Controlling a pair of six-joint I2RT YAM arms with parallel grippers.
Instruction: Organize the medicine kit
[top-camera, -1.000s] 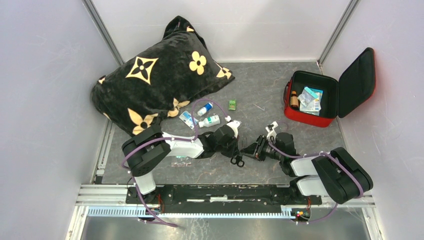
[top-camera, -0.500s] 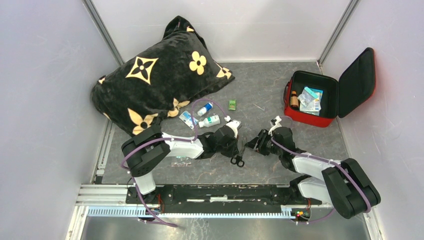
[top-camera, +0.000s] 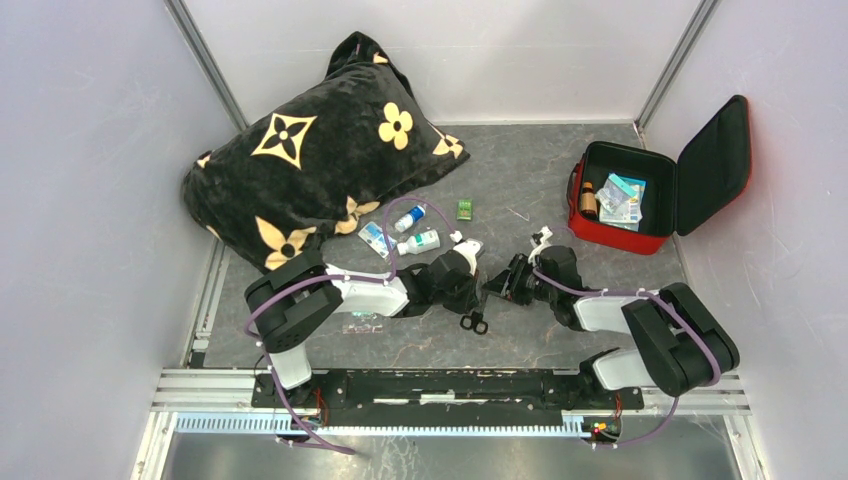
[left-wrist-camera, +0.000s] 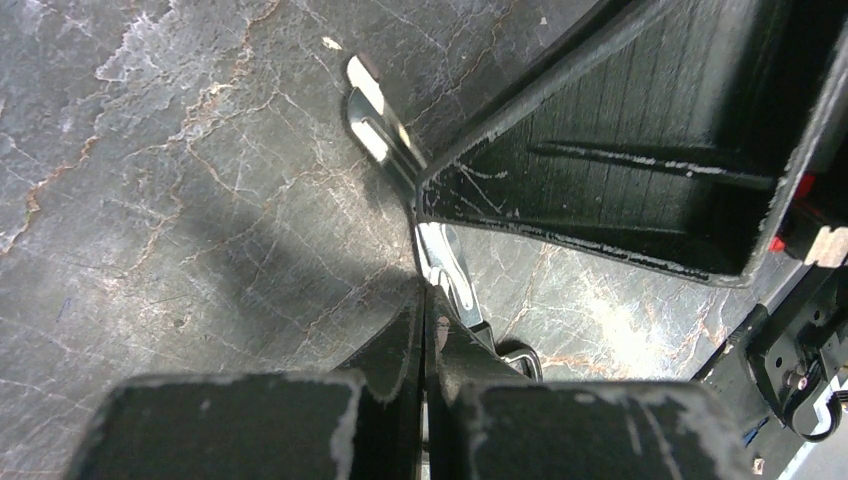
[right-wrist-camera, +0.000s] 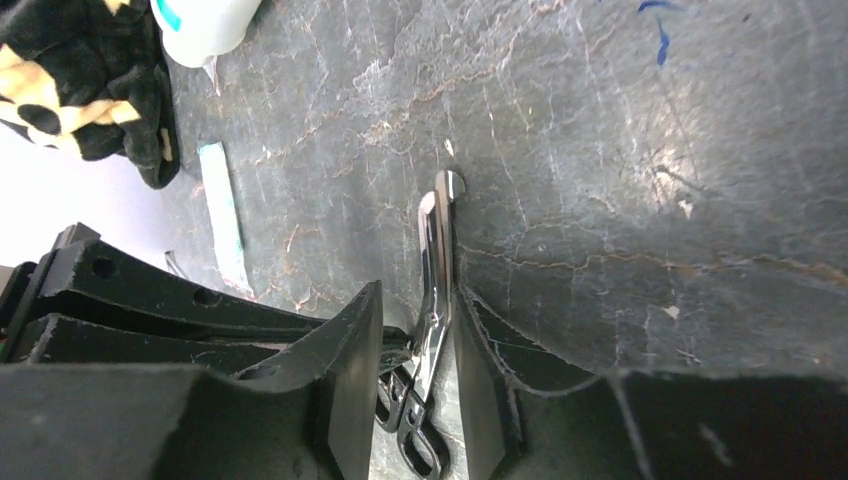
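The medicine kit (top-camera: 612, 232), a red case, lies open at the right with its lid (top-camera: 714, 165) raised; a brown bottle and packets sit inside. Steel scissors (top-camera: 477, 314) with black handles lie on the table between the two arms. My left gripper (top-camera: 468, 287) is shut, its tips (left-wrist-camera: 425, 318) resting beside the scissors' blades (left-wrist-camera: 443, 268). My right gripper (top-camera: 503, 285) is open and low on the table. Its fingers (right-wrist-camera: 350, 345) straddle the scissors (right-wrist-camera: 436, 262), with the blades close to the right finger and a gap on the left.
A big black pillow with gold flowers (top-camera: 310, 150) fills the back left. Two small white bottles (top-camera: 419, 241), a blue-white packet (top-camera: 375, 238) and a green box (top-camera: 464, 209) lie in front of it. A clear bag (top-camera: 362, 323) lies under the left arm.
My right gripper came down onto the scissors, and now straddles the blades. The left gripper has stayed by the scissors.
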